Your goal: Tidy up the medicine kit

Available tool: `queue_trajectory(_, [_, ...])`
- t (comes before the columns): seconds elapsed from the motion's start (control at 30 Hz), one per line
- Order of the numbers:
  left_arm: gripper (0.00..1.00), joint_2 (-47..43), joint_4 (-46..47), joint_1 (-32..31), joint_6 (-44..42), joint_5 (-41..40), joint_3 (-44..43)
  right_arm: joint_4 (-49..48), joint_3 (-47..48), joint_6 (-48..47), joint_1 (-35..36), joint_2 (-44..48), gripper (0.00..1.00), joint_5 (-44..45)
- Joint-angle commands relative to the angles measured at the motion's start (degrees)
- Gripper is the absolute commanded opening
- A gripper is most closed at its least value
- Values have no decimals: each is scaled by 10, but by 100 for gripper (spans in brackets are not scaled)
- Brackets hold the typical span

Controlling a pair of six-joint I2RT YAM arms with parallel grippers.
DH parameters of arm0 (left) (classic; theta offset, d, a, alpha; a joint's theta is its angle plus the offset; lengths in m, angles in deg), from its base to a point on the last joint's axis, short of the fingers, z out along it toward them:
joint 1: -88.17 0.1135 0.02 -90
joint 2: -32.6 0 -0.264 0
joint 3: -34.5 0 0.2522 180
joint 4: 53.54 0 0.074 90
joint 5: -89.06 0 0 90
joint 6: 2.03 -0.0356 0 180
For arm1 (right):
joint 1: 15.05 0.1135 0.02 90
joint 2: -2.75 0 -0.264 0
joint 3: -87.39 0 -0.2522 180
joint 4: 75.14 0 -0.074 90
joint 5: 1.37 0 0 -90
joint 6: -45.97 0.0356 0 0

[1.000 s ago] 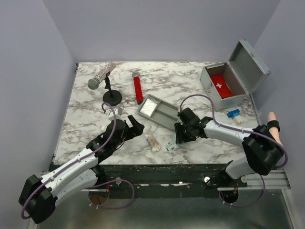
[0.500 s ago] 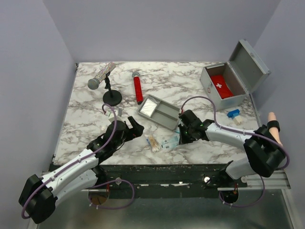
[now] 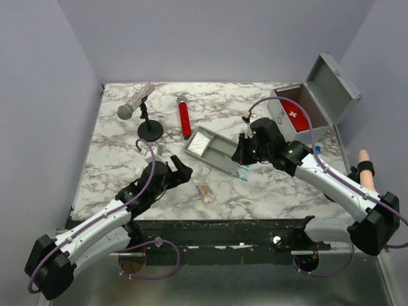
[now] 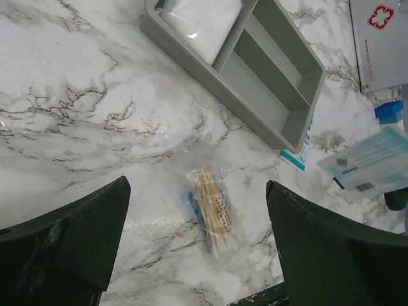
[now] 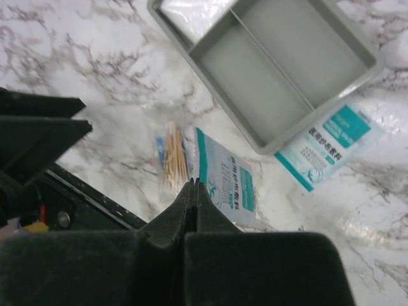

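The medicine kit (image 3: 299, 111), a grey metal box, stands open at the back right with its lid up. Its grey divided tray (image 3: 213, 148) lies apart at mid-table, with a white pad (image 4: 201, 19) in one compartment. My right gripper (image 3: 244, 159) hangs by the tray's near corner, shut on a teal-and-white packet (image 5: 226, 188). A second such packet (image 5: 331, 143) lies flat against the tray's corner. My left gripper (image 4: 197, 191) is open above a clear bag of cotton swabs (image 4: 210, 207) on the marble, not touching it.
A microphone on a black stand (image 3: 137, 102) and a red cylinder (image 3: 184, 118) sit at the back left. A red white-cross pouch (image 3: 295, 116) lies inside the box. A small blue item (image 3: 312, 152) rests in front of the box. The table's front edge is just below the swabs.
My right gripper closed on the packet near the front edge, lifted it and carried it back to the tray's corner. The left arm has not moved.
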State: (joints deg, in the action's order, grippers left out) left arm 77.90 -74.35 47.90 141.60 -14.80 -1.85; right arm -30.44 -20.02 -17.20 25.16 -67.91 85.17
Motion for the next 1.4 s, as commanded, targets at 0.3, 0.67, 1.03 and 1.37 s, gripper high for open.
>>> queue_trajectory(0.3, [98,-35,-38,-4,-5,-14,-18,-61,112,37,-62,-105,1,-15])
queue_trajectory(0.67, [98,-14,-31,-4,-13,-14,-25,-137,71,21,-86,-167,7,-89])
queue_trajectory(1.03, [98,28,5,-3,-5,8,-15,-140,-3,-41,-83,-191,61,-140])
queue_trajectory(1.37, [98,37,9,-4,-5,6,-12,-145,14,-71,-79,-258,53,-161])
